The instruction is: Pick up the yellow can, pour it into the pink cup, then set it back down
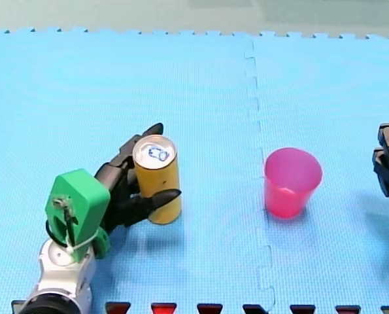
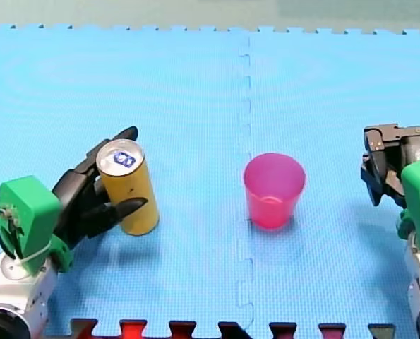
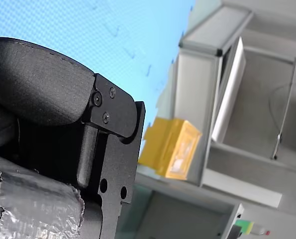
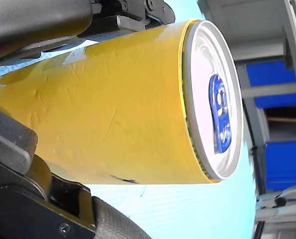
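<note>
Standing upright on the blue foam mat, the yellow can is between the fingers of the left hand. Its fingers are still open around the can's body, one across the front and the others behind near the rim. The pink cup stands upright and well apart, toward the robot's right. The right hand holds nothing, at the mat's right edge.

Risks noted: the smooth, wrinkled can wall may slip or rotate in the fingers when tilted. A low carry could strike the light cup and topple it. An uneven release could tip the can when it is set down.
</note>
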`<action>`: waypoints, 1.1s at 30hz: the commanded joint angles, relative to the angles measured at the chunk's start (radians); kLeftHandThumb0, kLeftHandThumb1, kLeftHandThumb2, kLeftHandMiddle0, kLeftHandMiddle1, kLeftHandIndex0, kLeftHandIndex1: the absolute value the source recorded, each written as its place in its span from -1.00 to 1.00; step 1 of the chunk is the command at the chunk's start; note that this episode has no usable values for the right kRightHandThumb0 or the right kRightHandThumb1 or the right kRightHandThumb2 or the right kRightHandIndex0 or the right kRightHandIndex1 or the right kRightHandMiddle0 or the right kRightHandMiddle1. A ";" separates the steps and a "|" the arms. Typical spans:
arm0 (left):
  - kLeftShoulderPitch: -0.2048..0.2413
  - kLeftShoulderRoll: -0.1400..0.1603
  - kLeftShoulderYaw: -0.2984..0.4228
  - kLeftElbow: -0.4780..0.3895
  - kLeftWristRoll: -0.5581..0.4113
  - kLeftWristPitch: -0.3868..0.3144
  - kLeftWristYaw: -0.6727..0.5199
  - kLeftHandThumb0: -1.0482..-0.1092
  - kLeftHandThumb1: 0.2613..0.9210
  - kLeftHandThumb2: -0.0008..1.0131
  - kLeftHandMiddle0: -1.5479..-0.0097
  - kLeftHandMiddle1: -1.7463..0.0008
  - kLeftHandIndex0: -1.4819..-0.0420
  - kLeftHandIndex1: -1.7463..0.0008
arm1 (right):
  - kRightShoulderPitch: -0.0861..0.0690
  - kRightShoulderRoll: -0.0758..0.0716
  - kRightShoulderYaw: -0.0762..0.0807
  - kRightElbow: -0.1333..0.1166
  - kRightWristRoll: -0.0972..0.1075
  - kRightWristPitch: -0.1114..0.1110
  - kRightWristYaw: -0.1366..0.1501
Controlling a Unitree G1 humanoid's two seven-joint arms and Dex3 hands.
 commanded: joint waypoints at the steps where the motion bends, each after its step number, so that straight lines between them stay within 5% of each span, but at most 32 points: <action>1: -0.007 0.012 -0.008 0.002 0.005 0.001 -0.009 -1.00 0.33 -1.00 0.78 0.99 0.82 1.00 | 0.006 -0.002 0.000 -0.005 0.004 -0.004 0.000; 10: -0.014 0.019 -0.007 0.007 -0.005 0.020 -0.058 -0.97 0.34 -1.00 0.77 0.99 0.82 1.00 | 0.012 -0.001 -0.001 -0.014 0.007 -0.003 0.007; 12: -0.016 0.020 -0.003 0.008 -0.009 0.024 -0.060 -0.91 0.35 -0.99 0.61 0.93 0.73 0.97 | 0.014 -0.002 -0.002 -0.016 0.009 -0.003 0.009; 13: -0.016 0.018 0.000 0.008 -0.008 0.026 -0.033 -0.82 0.37 -0.99 0.51 0.92 0.63 0.96 | 0.015 -0.002 -0.002 -0.017 0.010 -0.003 0.011; 16: -0.021 -0.012 0.015 -0.009 0.011 0.055 0.221 0.19 0.51 -0.98 -0.07 0.90 -0.03 0.94 | 0.016 -0.002 -0.003 -0.017 0.012 -0.004 0.015; 19: -0.025 -0.038 0.027 -0.017 0.014 0.098 0.378 0.52 0.63 -0.98 -0.47 0.85 -0.40 0.92 | 0.018 0.000 -0.005 -0.018 0.013 -0.012 0.018; 24: -0.014 -0.046 0.045 -0.016 -0.019 0.082 0.353 0.46 0.65 -1.00 -0.63 0.87 -0.60 0.94 | 0.019 0.001 -0.007 -0.017 0.015 -0.027 0.025; 33: -0.003 -0.045 0.037 -0.018 -0.008 0.065 0.384 0.46 0.64 -1.00 -0.67 0.92 -0.63 0.98 | 0.016 0.004 -0.009 -0.015 0.024 -0.041 0.042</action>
